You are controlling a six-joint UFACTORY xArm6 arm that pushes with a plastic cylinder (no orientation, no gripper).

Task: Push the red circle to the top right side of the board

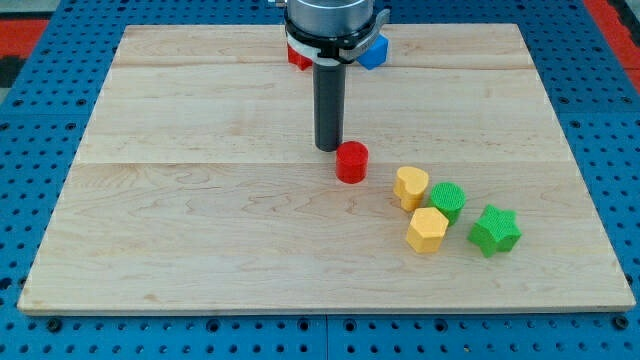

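My tip [328, 148] stands just left of and behind the red circle [351, 162], mid-surface [180, 200]. The rig has no jaws. The far right corner lies well apart: the push is barely begun, nearly all travel remains.

No text, label, brand, number or sign can be read anywhere in the camera view: the table [200, 100], the red circle [351, 162], the other coloured blocks and the dark rod ending in my tip [328, 149] all look plain and unmarked, though the arm's mount at the view's top is cut off by the frame and may carry marking that does not show
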